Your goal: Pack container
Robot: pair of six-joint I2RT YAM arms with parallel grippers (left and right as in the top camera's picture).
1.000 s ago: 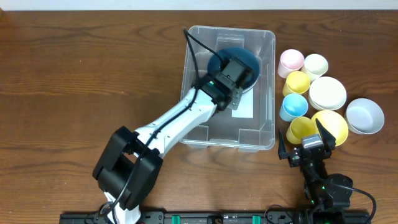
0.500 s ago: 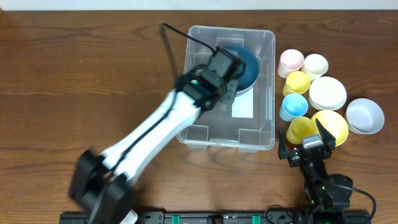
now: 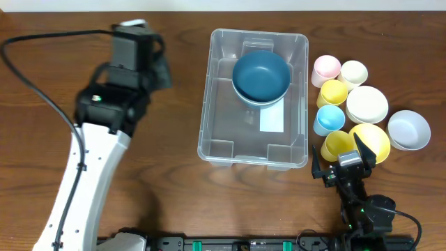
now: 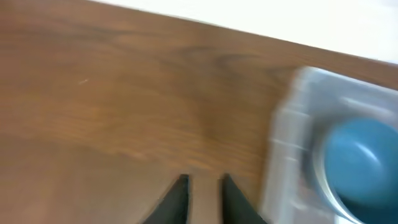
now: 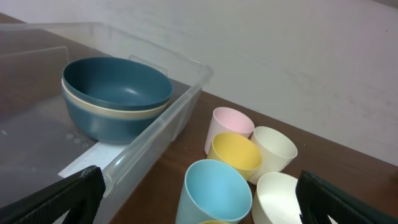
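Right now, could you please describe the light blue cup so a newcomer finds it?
Start at the clear container mid-table; pastel cups and bowls cluster off its right side. The light blue cup stands by that wall between two yellow cups, the only blue one there.

Bright, even light falls from above on the worktop, leaving only faint, soft shadows. The left wrist view is smeared throughout by motion blur, so the container and the left claw lack crisp edges. The right wrist view is sharp, with a mild sheen on the container's clear wall.
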